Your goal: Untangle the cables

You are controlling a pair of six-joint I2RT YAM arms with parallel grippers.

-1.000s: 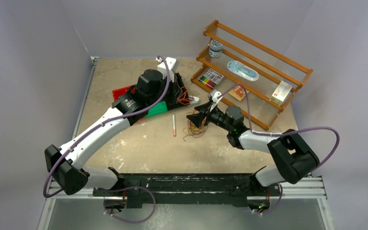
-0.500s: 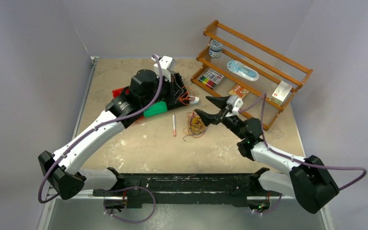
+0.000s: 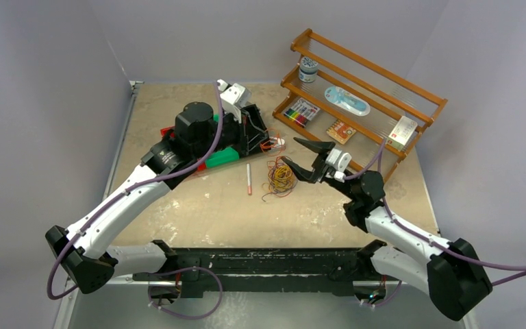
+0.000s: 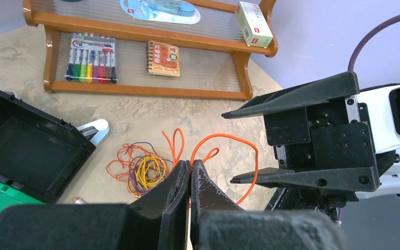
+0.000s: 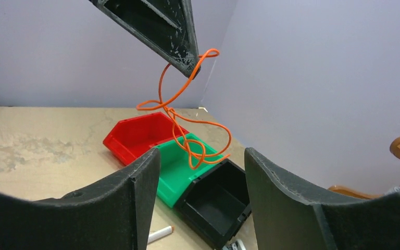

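Observation:
The cables (image 3: 280, 178) lie as a small orange, yellow and purple tangle on the table; they also show in the left wrist view (image 4: 138, 169). My left gripper (image 3: 272, 142) is shut on a separate orange wire (image 4: 225, 134) and holds it above the table. In the right wrist view that wire (image 5: 171, 111) hangs in loose loops from the left gripper's fingertips (image 5: 189, 66). My right gripper (image 3: 290, 150) is open and empty, just right of the hanging wire and above the tangle. Its fingers (image 5: 135, 187) frame the wire from a distance.
Red (image 5: 135, 133), green (image 5: 174, 172) and black (image 5: 216, 200) bins stand under the left arm. A white marker (image 3: 248, 178) lies left of the tangle. A wooden rack (image 3: 383, 147) at the back right holds markers (image 4: 91, 57), a notebook (image 4: 162, 51) and a box (image 4: 253, 23).
My right arm has swung out to the right, and its open gripper has moved up and right, off the tangle. My left gripper has risen slightly with the orange wire.

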